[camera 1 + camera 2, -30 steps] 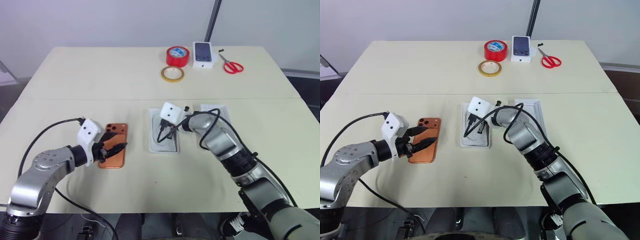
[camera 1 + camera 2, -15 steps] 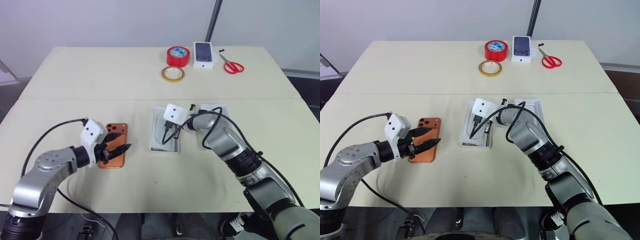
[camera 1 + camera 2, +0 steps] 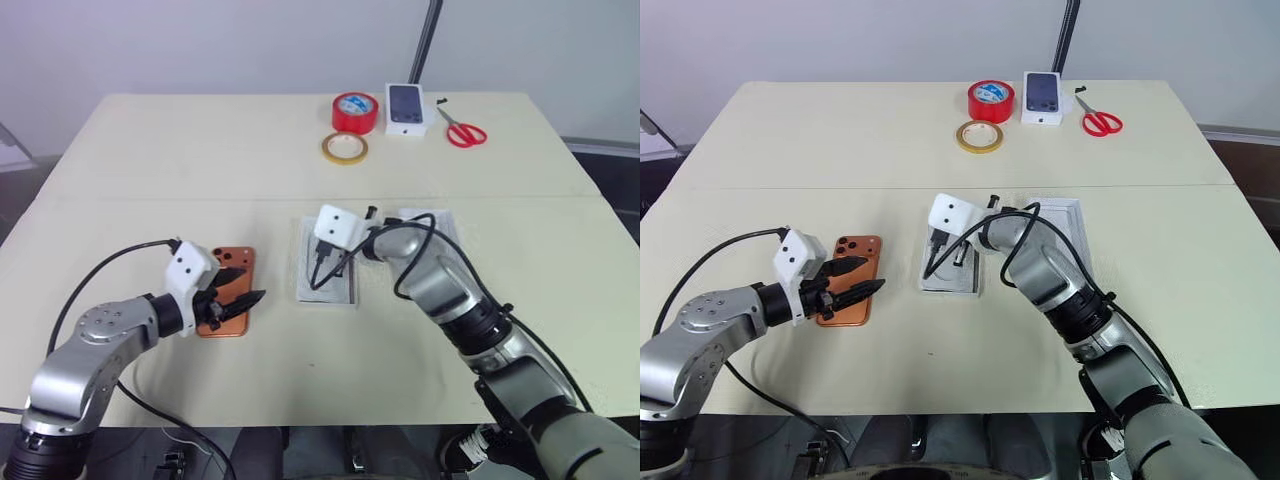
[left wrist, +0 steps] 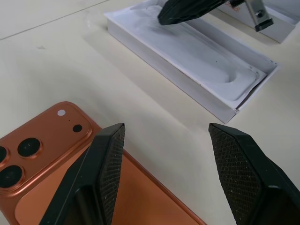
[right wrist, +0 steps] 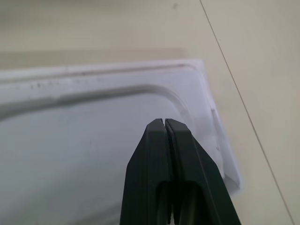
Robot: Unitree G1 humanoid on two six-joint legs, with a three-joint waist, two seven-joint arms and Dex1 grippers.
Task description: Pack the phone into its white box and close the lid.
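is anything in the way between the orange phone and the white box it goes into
The table between the phone and the white box is bare. But the shut right gripper is poised over the tray's inside, where the phone must go.

Silver arms, black cables, white wrist housings

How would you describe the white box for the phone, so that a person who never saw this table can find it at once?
On the beige table, look at the middle of the near half, where the right end effector, shut, hangs over a shallow white box with low walls. It is plain and empty, while the small box at the far edge carries a picture of a dark phone.
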